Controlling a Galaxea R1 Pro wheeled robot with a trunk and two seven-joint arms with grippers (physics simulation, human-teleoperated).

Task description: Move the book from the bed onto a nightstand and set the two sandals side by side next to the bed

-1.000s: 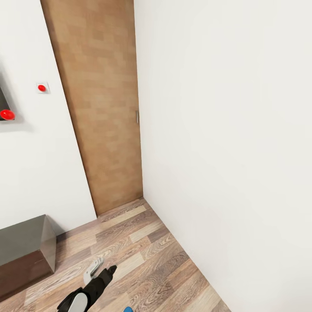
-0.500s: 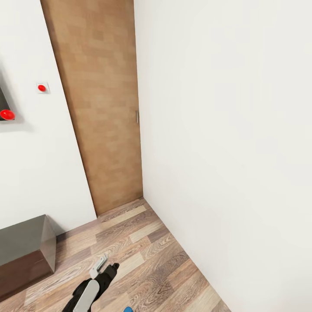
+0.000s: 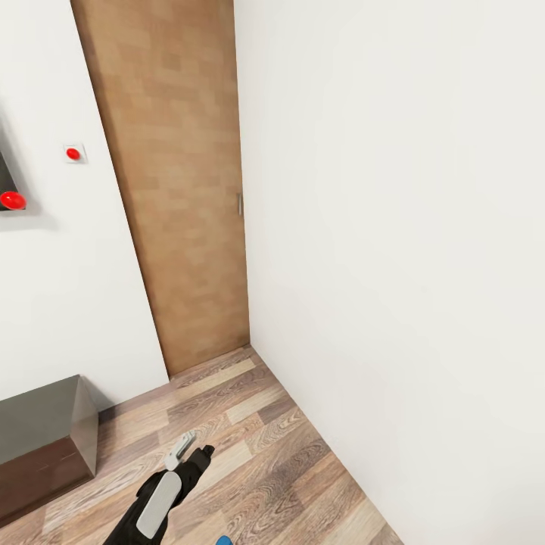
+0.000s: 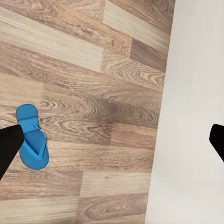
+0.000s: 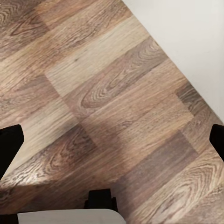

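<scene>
Corner of the bedroom, head view: my left arm (image 3: pixel 163 496) reaches low over the wood-plank floor (image 3: pixel 250 431), near a tall wooden door (image 3: pixel 174 189) set between white walls (image 3: pixel 393 227). A dark brown nightstand (image 3: pixel 42 439) stands against the wall beside the door, a red button (image 3: pixel 73 154) mounted on the wall above it. My left hand (image 4: pixel 112 144) hangs released over the floor, fingers spread wide, with one blue sandal (image 4: pixel 31 136) lying flat below it, well apart from the wall. My right hand (image 5: pixel 112 140) is likewise released above bare planks near the wall's foot.
</scene>
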